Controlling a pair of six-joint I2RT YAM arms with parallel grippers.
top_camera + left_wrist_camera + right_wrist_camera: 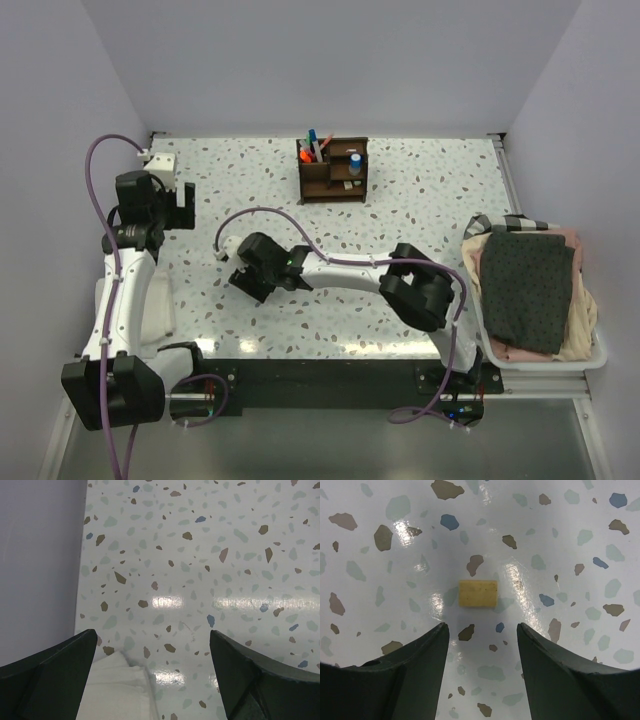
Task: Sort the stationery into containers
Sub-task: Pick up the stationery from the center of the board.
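Observation:
A small tan eraser block (pixel 478 593) lies flat on the speckled table, just ahead of my right gripper (pixel 482 627). That gripper is open with nothing between its fingers, and the block is apart from both tips. In the top view the right gripper (pixel 240 277) hangs low over the table's middle left and hides the block. The dark brown wooden organizer (pixel 333 172) stands at the far centre and holds upright markers (pixel 314 148) and a blue-capped piece (pixel 355 162). My left gripper (pixel 153 632) is open and empty above the table at the far left (pixel 185 206).
A folded white cloth (pixel 120 685) lies below the left gripper, by the left wall (pixel 40 565). A white basket (pixel 598 355) piled with dark and pink cloths (pixel 528 285) sits at the right edge. Purple cables loop over both arms.

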